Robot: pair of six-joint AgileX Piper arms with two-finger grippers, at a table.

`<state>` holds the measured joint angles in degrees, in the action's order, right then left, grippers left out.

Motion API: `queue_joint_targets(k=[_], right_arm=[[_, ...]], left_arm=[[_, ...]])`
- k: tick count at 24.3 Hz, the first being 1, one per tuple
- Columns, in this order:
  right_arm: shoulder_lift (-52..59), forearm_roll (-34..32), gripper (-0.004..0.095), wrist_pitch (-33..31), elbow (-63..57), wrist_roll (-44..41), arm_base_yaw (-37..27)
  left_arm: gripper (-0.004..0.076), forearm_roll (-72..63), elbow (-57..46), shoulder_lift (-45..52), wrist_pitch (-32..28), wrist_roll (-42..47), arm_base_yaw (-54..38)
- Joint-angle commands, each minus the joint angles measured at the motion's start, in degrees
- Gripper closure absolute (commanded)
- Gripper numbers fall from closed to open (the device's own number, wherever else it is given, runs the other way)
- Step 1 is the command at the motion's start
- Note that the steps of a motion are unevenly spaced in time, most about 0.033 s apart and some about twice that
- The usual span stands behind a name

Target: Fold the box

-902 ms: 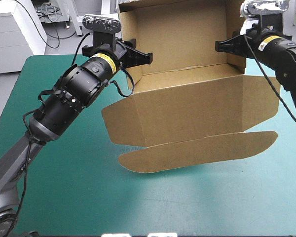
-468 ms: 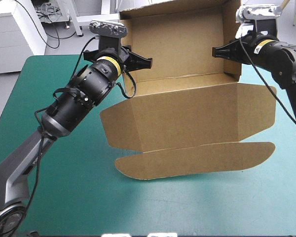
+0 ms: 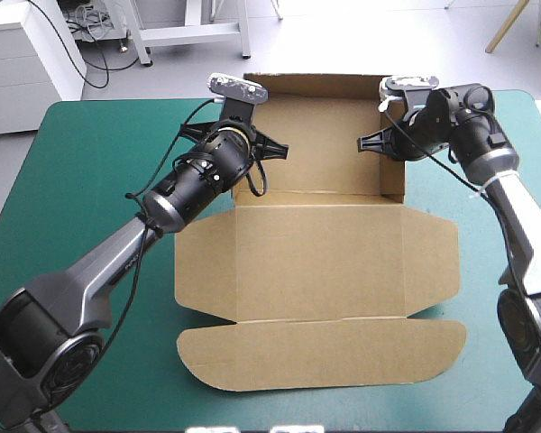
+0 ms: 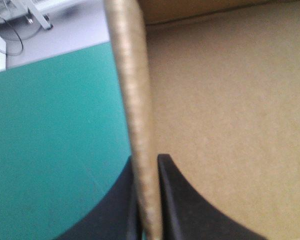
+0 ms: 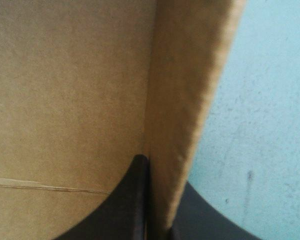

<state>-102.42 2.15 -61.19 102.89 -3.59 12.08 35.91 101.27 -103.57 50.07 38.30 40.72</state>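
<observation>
High view: brown box (image 3: 320, 262) is held above the surface, open, being lowered. The tray part sits toward 12 o'clock with its back and side walls up. The lid (image 3: 325, 361) is open toward 6 o'clock, rounded flap nearest the robot. Teal-green surface (image 3: 90, 162) shows at its left, right and front, floor behind it. Left gripper (image 3: 269, 149) is at the box's 10 o'clock on the left wall (image 3: 243, 185). Right gripper (image 3: 371, 142) is at 2 o'clock on the right wall (image 3: 395, 171). The two face each other across the tray.

Left wrist view: left gripper (image 4: 147, 170) is clamped on the left wall (image 4: 132, 75), black fingers all but together with the board edge-on between them. Tray inside lies on one side, surface (image 4: 50, 140) on the other.

Right wrist view: right gripper (image 5: 160, 175) is pinched on the right wall (image 5: 185, 75), one finger inside the tray and one outside. Surface (image 5: 265, 125) lies beyond it.

Handling, as a judgement: the board is light and stiff, and bends cleanly only at its creases. It is smooth, so it may slide on the cover if pushed. Thin edge pinches like these suit it. Hold mid-wall near the top edge, not at the corners. Too hard a squeeze or a twist could dent the wall or spring it out.
</observation>
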Motion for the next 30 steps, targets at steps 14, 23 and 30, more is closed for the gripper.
queue_joint_targets(k=[14, 23, 30], right_arm=[[-3.7, 2.8, 0.0912, 3.9, 1.6, 2.0, 0.8], [-4.8, 2.9, 0.0602, 3.0, 1.6, 3.6, 0.8], [-4.8, 1.1, 0.0044, 1.4, 1.6, 4.9, 0.8]], left_arm=[[0.0643, -25.2, 1.7, -5.4, 2.9, -19.4, -8.3], [0.0193, -24.8, 1.7, -6.3, 4.2, -20.4, -9.0], [0.0129, -24.6, 1.8, -4.6, 2.8, -20.4, -9.0]])
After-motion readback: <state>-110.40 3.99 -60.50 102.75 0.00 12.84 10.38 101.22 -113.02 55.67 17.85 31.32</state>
